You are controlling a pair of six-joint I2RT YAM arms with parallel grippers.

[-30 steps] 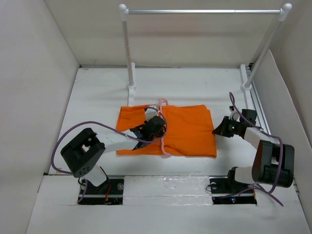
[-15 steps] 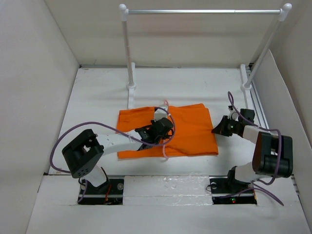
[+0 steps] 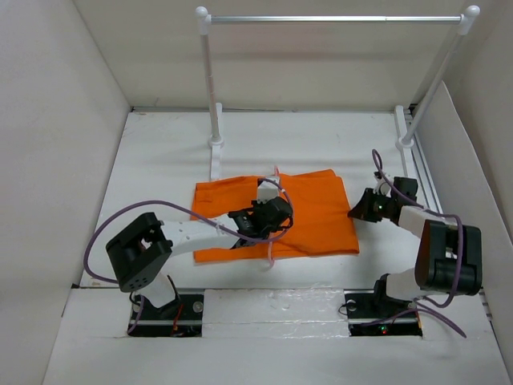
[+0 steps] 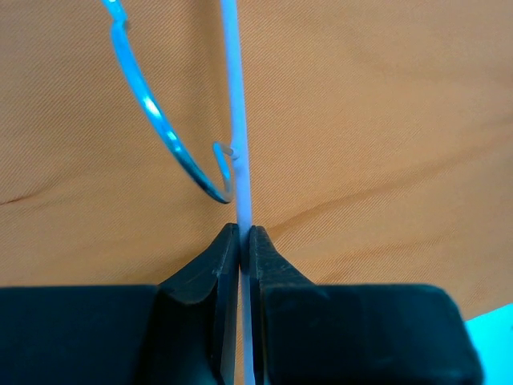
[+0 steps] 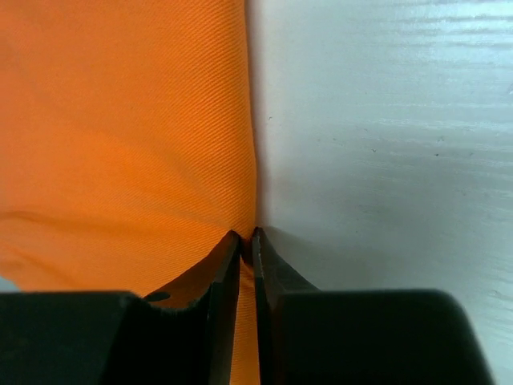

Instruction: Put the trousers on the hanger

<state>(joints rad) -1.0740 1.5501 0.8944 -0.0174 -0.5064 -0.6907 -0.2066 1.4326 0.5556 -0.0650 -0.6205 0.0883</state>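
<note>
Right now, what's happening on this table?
Two robot arms are working on orange trousers lying on the table. The left end effector is pinched on the thin hanger over the cloth, while the right end effector grips the trousers' right edge. Nothing hangs on the rail yet.

Against the earlier views, your left gripper [image 3: 276, 211], clamped on the hanger [image 3: 270, 245], has travelled to its right across the trousers [image 3: 321, 216], closing on the right gripper [image 3: 353, 213]. The left forearm [image 3: 200, 234] now stretches flatter over the counter [image 3: 160, 160]. The hanger has gone along: its hook, just ahead of the left gripper, sits farther right. The trousers have turned slightly: the near corner behind the left gripper has slid toward the bases, while the near corner below the right gripper has drawn away. The right elbow [image 3: 449, 255] has lifted off its base.
</note>
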